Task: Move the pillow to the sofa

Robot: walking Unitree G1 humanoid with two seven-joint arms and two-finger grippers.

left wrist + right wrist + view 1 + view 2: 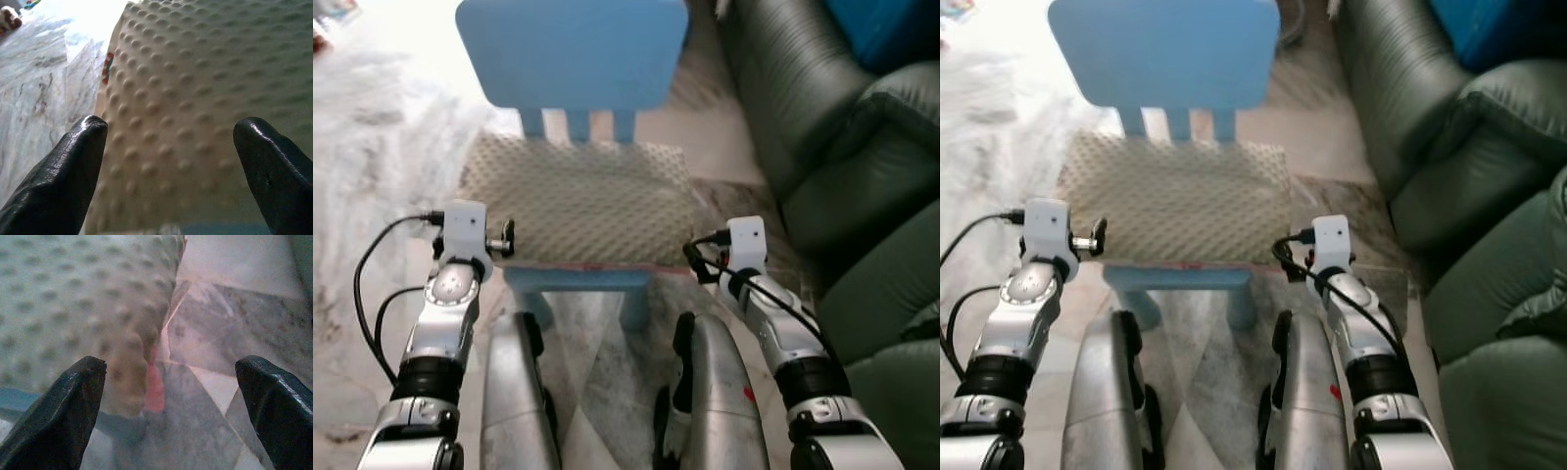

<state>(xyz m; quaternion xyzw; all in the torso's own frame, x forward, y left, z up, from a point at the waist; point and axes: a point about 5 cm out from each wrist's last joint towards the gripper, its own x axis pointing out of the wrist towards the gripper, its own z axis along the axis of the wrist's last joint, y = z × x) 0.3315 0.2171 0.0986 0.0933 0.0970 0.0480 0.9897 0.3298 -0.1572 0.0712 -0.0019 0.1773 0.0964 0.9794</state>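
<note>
A beige dimpled pillow (pixel 576 201) lies flat on the seat of a small light-blue chair (pixel 573 49) straight ahead. The dark green leather sofa (pixel 832 137) stands to the right. My left gripper (pixel 172 126) is open at the pillow's near left corner, its black fingers (pixel 73 161) spread around the dimpled surface (pixel 195 88) just ahead. My right gripper (pixel 173 363) is open at the near right corner, where the pillow's edge (pixel 132 357) and a pink seam sit toward one finger. Neither gripper holds anything. From the head, the wrists (pixel 465 230) (pixel 744 240) flank the pillow's front edge.
The marble floor (pixel 724 147) runs between chair and sofa. Bare white-grey marble (pixel 372 127) lies to the left. A blue cushion (pixel 886 29) rests on the sofa's back. My silver legs (pixel 514 392) are below the chair's front edge.
</note>
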